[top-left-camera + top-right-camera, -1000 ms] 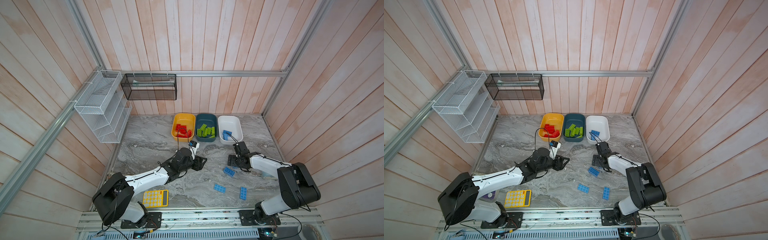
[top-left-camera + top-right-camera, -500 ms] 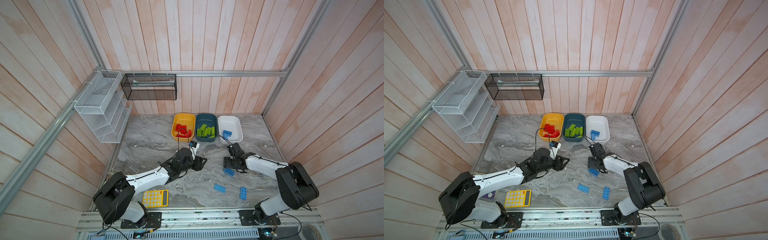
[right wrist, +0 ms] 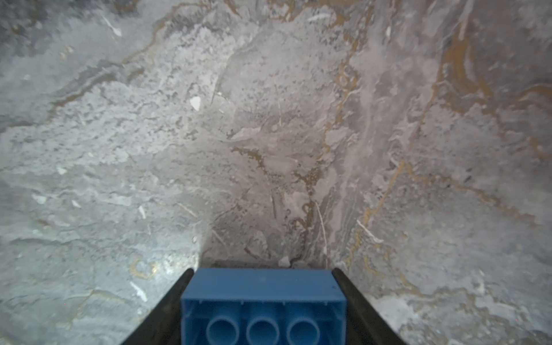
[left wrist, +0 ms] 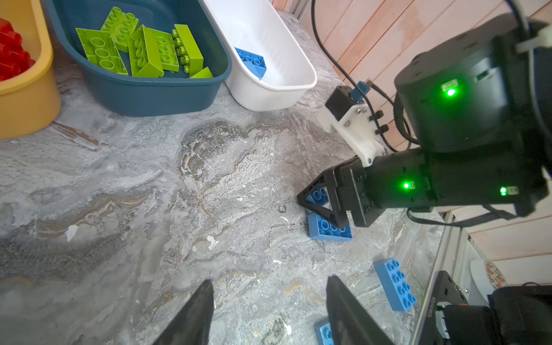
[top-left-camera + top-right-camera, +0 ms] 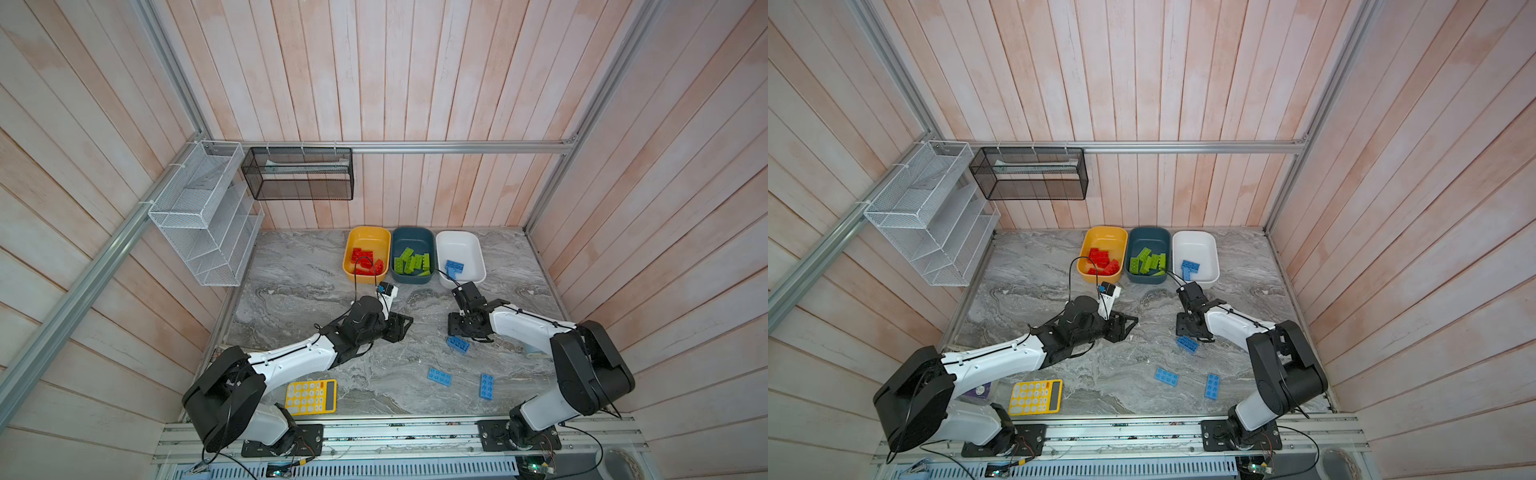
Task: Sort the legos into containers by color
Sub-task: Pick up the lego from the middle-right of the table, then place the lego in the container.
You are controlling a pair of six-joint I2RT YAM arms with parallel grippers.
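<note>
On worktop (image 5: 299, 291), short of white tub (image 5: 465, 249): right tool (image 3: 262, 270) clamped on upturned blue brick (image 3: 263, 298), cut off by frame edge in the wrist view, half masked from above. Parted and empty: left tool (image 4: 268, 280), only finger ends showing.

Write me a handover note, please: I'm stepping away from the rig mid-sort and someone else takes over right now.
Left end effector: open, empty, above bare table.
Right end effector: shut on a blue brick lying on the table, not lifted.
Done: red bricks in yellow tub, green bricks in teal tub, two blue bricks in white tub.
Left: the gripped brick and three loose blue bricks on the table go to the white tub. Ignore the yellow calculator.
</note>
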